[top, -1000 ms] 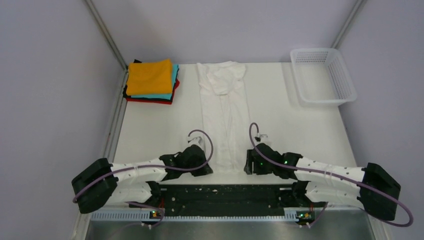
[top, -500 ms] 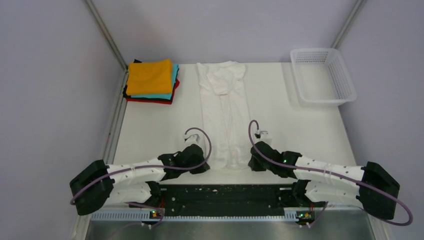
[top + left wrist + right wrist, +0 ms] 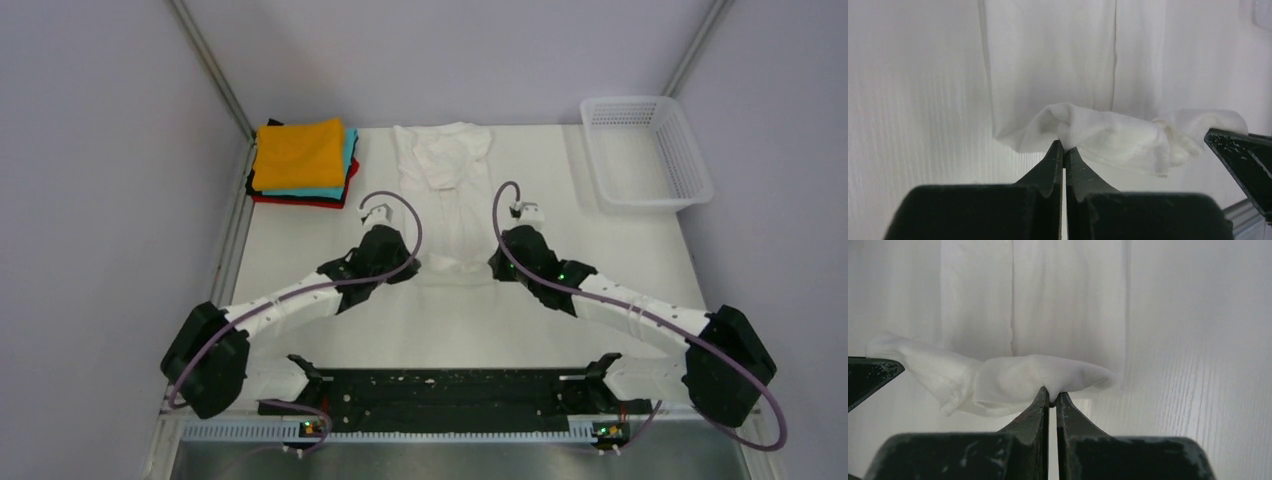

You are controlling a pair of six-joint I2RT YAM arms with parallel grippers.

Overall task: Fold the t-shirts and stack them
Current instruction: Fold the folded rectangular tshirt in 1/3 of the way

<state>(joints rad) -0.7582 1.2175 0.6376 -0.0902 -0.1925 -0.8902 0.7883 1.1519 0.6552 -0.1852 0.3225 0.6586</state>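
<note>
Currently mid-fold. The counter point(image 3: 320, 300) is pale. The white t-shirt point(image 3: 445, 165) lies lengthwise down its middle, collar at the far end, sides turned in so the body makes a narrow strip. The white mesh basket point(image 3: 690, 170) sits at the far right, well apart from the shirt. The stack of folded t-shirts point(image 3: 300, 155) sits at the far left, near the shirt's shoulder: orange on top, then teal, black and red.

The near hem point(image 3: 1108, 135) is off the counter and doubled back over the body, about halfway up the strip. My left jaws are clenched on its left corner and my right jaws on its right corner. Both wrist views show cloth pinched at the very tips. Between the two corners the hem sags and bunches.

Notes for doing this step well (judgement):
- Ease the two corners slightly apart to take out the sag. Slack cloth would likely land as a wrinkle.
- Carry both corners toward the far end at the same pace and height, so the fold line stays square across the strip.
- Stay high enough that the lower layer is not dragged along.
- Lower the hem flat onto the shoulders, edges matched, before unclenching.
- The pinch is shallow, so move gently or a corner may slip.
</note>
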